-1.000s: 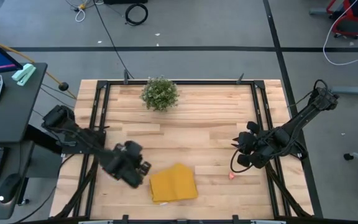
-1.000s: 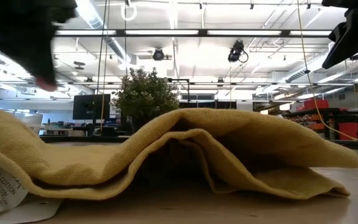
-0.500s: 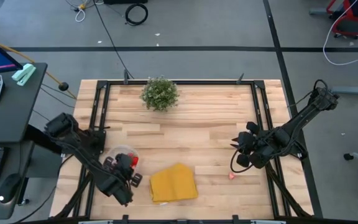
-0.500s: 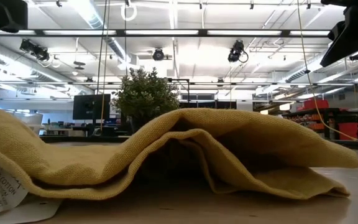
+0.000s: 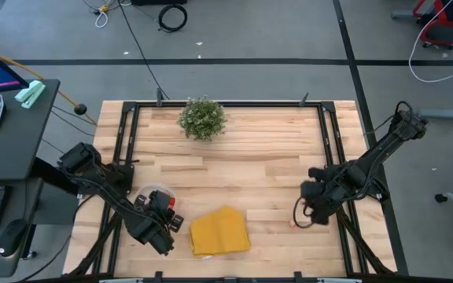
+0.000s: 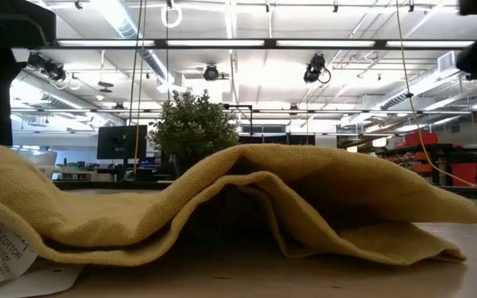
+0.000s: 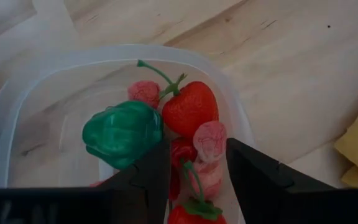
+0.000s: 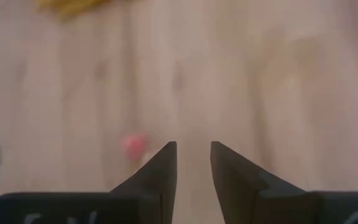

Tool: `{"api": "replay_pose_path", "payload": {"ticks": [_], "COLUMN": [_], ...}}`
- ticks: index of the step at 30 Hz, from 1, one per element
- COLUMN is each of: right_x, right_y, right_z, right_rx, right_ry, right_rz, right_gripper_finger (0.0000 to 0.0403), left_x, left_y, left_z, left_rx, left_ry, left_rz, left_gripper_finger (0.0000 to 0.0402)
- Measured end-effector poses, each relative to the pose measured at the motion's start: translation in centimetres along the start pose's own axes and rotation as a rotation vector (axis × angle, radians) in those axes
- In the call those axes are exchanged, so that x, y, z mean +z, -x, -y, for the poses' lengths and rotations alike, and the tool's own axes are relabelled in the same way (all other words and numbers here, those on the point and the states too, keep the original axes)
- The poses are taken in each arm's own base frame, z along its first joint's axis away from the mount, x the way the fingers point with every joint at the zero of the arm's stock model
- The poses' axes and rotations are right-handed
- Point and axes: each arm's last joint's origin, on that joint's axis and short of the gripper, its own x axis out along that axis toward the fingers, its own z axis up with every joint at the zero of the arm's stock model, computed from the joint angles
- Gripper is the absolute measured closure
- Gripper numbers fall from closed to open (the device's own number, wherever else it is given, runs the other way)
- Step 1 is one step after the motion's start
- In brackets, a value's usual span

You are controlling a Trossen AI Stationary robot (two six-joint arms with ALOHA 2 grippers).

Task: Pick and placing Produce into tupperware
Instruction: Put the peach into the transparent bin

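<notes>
Fingers of my left gripper [image 7: 196, 168] stand parted over the tupperware [image 7: 17, 106], holding nothing, with the produce lying between and beyond them: a green pepper [image 7: 122, 132], a red strawberry [image 7: 189, 108] and several pink pieces [image 7: 209, 140]. In the high view that left gripper [image 5: 157, 224] hangs at the lower left of the frame, over the tupperware [image 5: 149, 191], just left of the folded yellow cloth [image 5: 219, 231].

My right gripper [image 8: 193, 163] shows a narrow gap between its fingers, empty, with one small pink piece [image 8: 132, 144] lying beside one finger on bare wood. From above, the right gripper [image 5: 318, 206] sits at the lower right of the frame, and that stray piece [image 5: 293, 223] lies just beside it.

By my reading, the job is nearly done: most produce is in the container, and that one piece on the bench [image 5: 274, 157] is all I can see left out. The lower part of the low view is filled by the cloth, so anything small just behind it is hidden from me.

Room is generous across the middle of the bench. The stray piece sits toward the lower edge, near the black frame rail [image 5: 343, 228]; the potted plant [image 5: 203, 118] stands well apart at upper centre.
</notes>
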Motion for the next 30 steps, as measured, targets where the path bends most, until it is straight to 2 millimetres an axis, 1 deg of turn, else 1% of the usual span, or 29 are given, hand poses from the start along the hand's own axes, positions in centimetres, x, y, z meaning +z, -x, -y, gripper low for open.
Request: {"api": "replay_pose_path", "payload": {"ticks": [4,8,10,13,16,19,22,30], "right_x": [-0.8,-1.1,-1.0,-0.7,-0.7,-1.1,-1.5,-1.9], "right_y": [-0.6,-1.9,-2.8,-4.4,-6.2,-7.8,-9.0,-10.7], "right_z": [-1.4,-3.2,-3.9,-4.8,-5.6,-6.1,-6.2,-6.1], "right_rx": [0.093,0.124,0.112,0.085,0.080,0.058,0.027,-0.049], "right_ry": [0.079,0.173,0.224,0.226,0.230,0.246,0.269,0.325], "right_rz": [-0.113,-0.124,-0.102,-0.089,-0.106,-0.160,-0.209,-0.229], "right_gripper_finger": [0.0298,0.0298,0.0298,0.0295,0.0283,0.0263,0.0240,0.0188], "left_x": [0.0,0.0,0.0,0.0,0.0,0.0,0.0,0.0], "left_y": [0.0,0.0,0.0,0.0,0.0,0.0,0.0,0.0], "left_z": [0.0,0.0,0.0,0.0,0.0,0.0,0.0,0.0], "left_rx": [-0.001,0.000,-0.001,-0.002,-0.003,-0.003,-0.004,-0.004], "left_ry": [0.002,0.025,0.025,0.028,0.028,0.027,0.027,0.027], "left_rz": [0.000,-0.001,-0.001,-0.002,-0.002,-0.002,-0.002,-0.002], "left_gripper_finger": [0.0245,0.0257,0.0264,0.0272,0.0277,0.0278,0.0275,0.0281]}}
